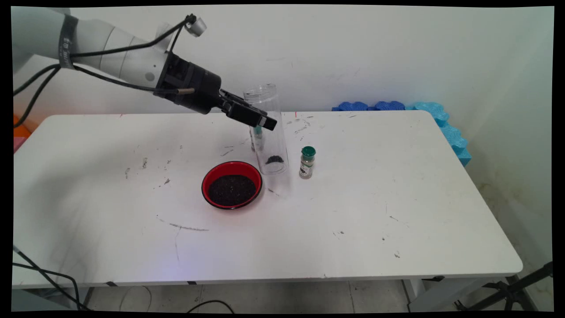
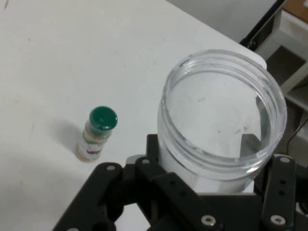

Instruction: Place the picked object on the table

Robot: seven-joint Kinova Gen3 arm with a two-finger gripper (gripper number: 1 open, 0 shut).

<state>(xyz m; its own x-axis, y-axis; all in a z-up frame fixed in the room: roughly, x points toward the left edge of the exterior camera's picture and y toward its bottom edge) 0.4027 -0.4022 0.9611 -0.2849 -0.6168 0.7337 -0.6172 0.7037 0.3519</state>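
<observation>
My black gripper (image 1: 264,123) is shut on a tall clear plastic jar (image 1: 273,148) without a lid, holding it high up its side. The jar leans slightly, and its base is at or just above the table. A small heap of dark grains (image 1: 274,159) lies in its bottom. In the hand view the jar's open mouth (image 2: 221,106) fills the space between my fingers (image 2: 153,147). A red bowl (image 1: 231,184) of dark grains sits just left of and in front of the jar. A small green-capped bottle (image 1: 307,162) (image 2: 96,134) stands upright to the jar's right.
Another small bottle with a teal cap (image 1: 257,137) stands behind the jar, partly seen through it. Blue foam pieces (image 1: 443,121) lie along the table's far right corner. The white table (image 1: 397,212) carries scuff marks. Black cables hang from the arm at left.
</observation>
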